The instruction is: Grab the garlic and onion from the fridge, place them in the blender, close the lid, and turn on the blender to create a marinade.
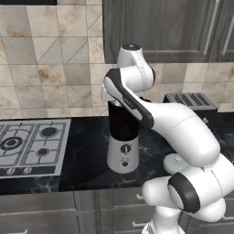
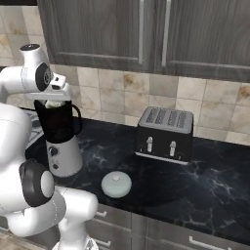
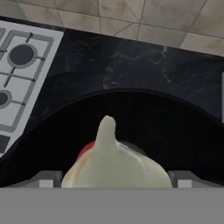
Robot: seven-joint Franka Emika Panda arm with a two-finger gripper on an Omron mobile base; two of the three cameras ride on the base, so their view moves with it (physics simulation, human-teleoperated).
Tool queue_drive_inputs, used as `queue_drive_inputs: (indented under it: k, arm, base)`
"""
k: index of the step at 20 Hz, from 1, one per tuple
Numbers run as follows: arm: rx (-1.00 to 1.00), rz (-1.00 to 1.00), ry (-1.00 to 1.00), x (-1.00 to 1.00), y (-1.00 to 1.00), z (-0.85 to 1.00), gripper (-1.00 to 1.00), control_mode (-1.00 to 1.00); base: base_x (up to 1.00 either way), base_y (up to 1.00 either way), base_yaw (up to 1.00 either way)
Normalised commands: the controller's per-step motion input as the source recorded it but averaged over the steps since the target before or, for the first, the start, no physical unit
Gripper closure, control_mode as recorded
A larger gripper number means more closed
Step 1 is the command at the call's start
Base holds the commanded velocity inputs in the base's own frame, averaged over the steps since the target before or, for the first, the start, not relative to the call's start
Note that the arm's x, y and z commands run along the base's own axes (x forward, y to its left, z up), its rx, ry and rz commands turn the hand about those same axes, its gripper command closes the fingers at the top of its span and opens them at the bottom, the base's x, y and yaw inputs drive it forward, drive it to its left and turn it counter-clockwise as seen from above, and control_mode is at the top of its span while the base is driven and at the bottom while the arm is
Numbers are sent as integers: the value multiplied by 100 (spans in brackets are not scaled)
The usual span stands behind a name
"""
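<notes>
- the tool point(image 3: 114, 181) hangs right over the open mouth of the blender point(image 2: 57, 128), its jaws spread wide; the pale garlic point(image 3: 114, 164) sits between them at the jug's mouth, and whether the fingers press on it i cannot tell.
- the blender stands on the dark counter point(image 2: 205, 180) toward its front edge, just right of the stove point(image 1: 32, 144), jug upright on its silver base.
- the lid point(image 2: 116, 184) lies off the jug, flat on the counter near the front edge, right of the blender's base and apart from it.
- the hand view looks down past the garlic into the black jug and shows a bit of red point(image 3: 85, 151) beside the bulb.
- the right base view shows the toaster point(image 2: 164, 134) whole, at the counter's back edge by the tiled wall; in the left base view the arm hides the top of the jug and part of the lid.
</notes>
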Motion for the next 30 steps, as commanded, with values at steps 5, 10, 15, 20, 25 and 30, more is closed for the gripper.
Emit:
queue_drive_inputs:
  k: [5, 10, 15, 20, 25, 30]
  arm:
    - [0, 0, -1, -9, 0, 9, -100, -100]
    - [0, 0, -9, -17, -4, 39, -100, -100]
    - [3, 0, -13, -86, -44, 26, -100, -100]
    - [11, -4, -5, -100, -95, -48, -100, -100]
    - [3, -10, 0, -77, -100, -75, -100, -100]
    - [0, -15, 8, -15, -94, -92, -100, -100]
  base:
    - [0, 0, 0]
    - [0, 0, 0]
    - [0, 0, 0]
    - [0, 0, 0]
    - [0, 0, 0]
    - [0, 0, 0]
